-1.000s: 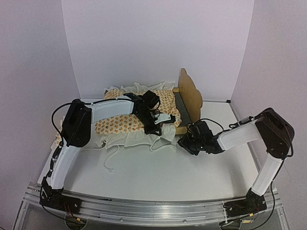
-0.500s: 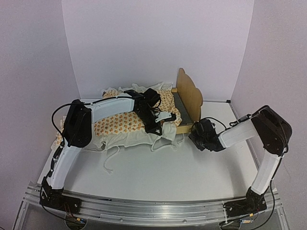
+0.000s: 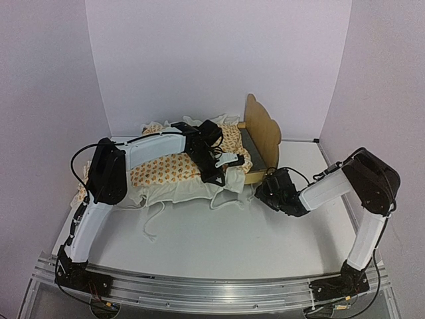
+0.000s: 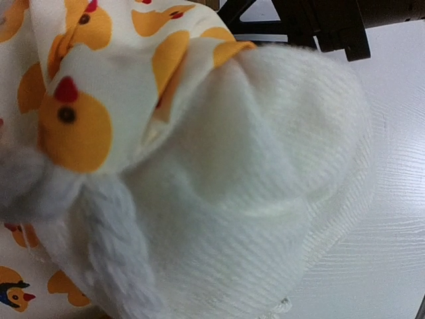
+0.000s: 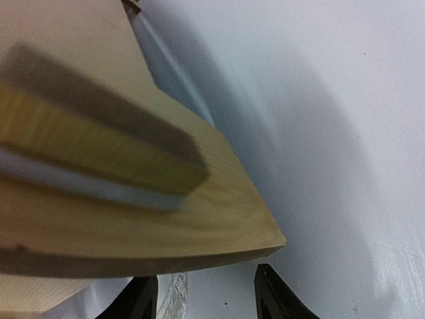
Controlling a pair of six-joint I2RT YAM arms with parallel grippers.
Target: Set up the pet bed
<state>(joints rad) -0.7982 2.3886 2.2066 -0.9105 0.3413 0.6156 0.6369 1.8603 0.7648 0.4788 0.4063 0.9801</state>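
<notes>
**Pet bed set-up, under way: bedding gripped, frame mostly covered**

Top view. The small light-wood rectangular bed frame stands at about 1 o'clock on the white table, near the back wall. Its rounded scalloped headboard is upright at the right end, and its dark grey base is largely covered, with only a strip by the headboard bare. The cream ruffled bedding with orange duck print lies spread over most of the frame, left of the headboard. Its 3 o'clock end stops short of the headboard.

The left gripper sits at that 3 o'clock end of the bedding, clenched on a bunch of bedding. The left wrist view is filled by gathered duck-print cloth and its white ribbed underside.

The right gripper is low on the table at the 6 o'clock corner of the frame. In the right wrist view its dark fingertips stand apart and released, with the pale wooden corner just ahead of the gap and nothing clamped between them.

Progress, as a judgement: the bedding is already over most of the frame. The frame is in position and the bedding is in hand. What remains is to draw the cloth over the rest of the grey base, spread it flat with the ruffle outward, and set the pillow by the headboard. No pillow can be picked out in the bedding.
</notes>
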